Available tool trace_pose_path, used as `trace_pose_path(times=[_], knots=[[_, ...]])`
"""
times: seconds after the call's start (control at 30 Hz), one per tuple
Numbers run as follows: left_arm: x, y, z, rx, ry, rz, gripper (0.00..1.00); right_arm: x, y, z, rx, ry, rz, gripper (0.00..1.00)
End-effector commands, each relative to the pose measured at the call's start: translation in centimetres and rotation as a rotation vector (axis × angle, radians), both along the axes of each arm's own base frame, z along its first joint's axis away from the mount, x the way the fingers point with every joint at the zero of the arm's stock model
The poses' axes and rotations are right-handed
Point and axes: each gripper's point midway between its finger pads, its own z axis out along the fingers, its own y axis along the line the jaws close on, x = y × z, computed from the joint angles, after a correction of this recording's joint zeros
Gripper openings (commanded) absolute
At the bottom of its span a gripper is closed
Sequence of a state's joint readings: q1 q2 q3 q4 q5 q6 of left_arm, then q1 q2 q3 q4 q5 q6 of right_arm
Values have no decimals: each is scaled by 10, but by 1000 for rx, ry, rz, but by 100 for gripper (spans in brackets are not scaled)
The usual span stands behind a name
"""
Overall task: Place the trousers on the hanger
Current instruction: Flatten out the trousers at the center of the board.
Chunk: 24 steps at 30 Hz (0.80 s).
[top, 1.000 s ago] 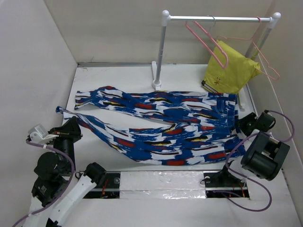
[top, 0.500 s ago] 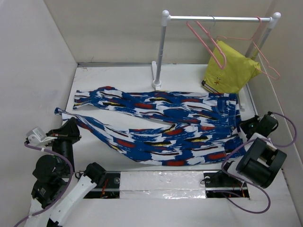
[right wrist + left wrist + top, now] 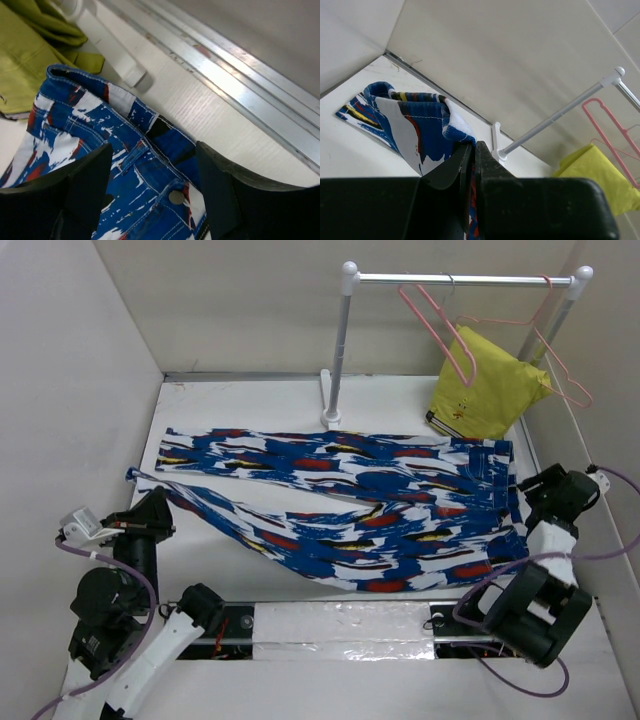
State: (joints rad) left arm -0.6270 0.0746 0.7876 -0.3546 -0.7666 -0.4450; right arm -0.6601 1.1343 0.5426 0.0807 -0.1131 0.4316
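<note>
Left end effector (image 3: 474, 147) is seen closed tight on the cuff of one leg of the trousers (image 3: 340, 510), which is lifted off the counter (image 3: 250, 400) at its left side. The right end effector (image 3: 152, 165) is held with its fingers spread wide over the waistband, and nothing is gripped. The trousers are laid with their long axis running left to right, waist close to the right edge and cuffs toward the left wall. Bare counter is left behind them, left of the rail post (image 3: 335, 360). The hanger (image 3: 436, 336) is hung on the rail (image 3: 460, 280) at the back right, just beside a yellow garment (image 3: 485, 385).
</note>
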Motion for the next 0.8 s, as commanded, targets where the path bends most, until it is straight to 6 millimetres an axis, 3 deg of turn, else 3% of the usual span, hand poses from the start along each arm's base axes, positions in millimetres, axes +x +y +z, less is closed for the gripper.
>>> trace_pose_path(times=[0.0,0.1,0.13,0.17,0.23,0.33,0.43,0.47,0.5,0.57,0.6,0.67,0.77], knots=[[-3,-7,17,-24,-79,-46,0,-52,-7,-18,-17,134,-175,65],[-6,-10,21,-29,-103,-73,0,-79,14,-40,42,190,-165,44],[-9,-10,24,-34,-119,-84,0,-85,19,-45,58,197,-168,34],[-10,-9,25,-38,-129,-90,0,-88,26,-50,81,203,-158,15],[-14,-9,27,-46,-148,-101,0,-97,36,-58,100,206,-155,0],[-20,-6,31,-65,-176,-113,0,-106,44,-56,124,222,-162,0],[-25,-2,33,-80,-197,-110,0,-112,50,-50,131,236,-160,20],[-27,0,35,-85,-205,-108,0,-113,50,-49,131,235,-161,33],[-29,1,34,-88,-209,-108,0,-109,44,-45,108,209,-184,39],[-31,4,34,-99,-216,-103,0,-110,38,-56,102,231,-222,47],[-32,4,34,-103,-217,-110,0,-107,25,-52,61,231,-258,48],[-31,3,32,-103,-211,-115,0,-95,21,-58,102,265,-254,48],[-31,3,32,-100,-210,-113,0,-74,31,-60,144,281,-170,46]])
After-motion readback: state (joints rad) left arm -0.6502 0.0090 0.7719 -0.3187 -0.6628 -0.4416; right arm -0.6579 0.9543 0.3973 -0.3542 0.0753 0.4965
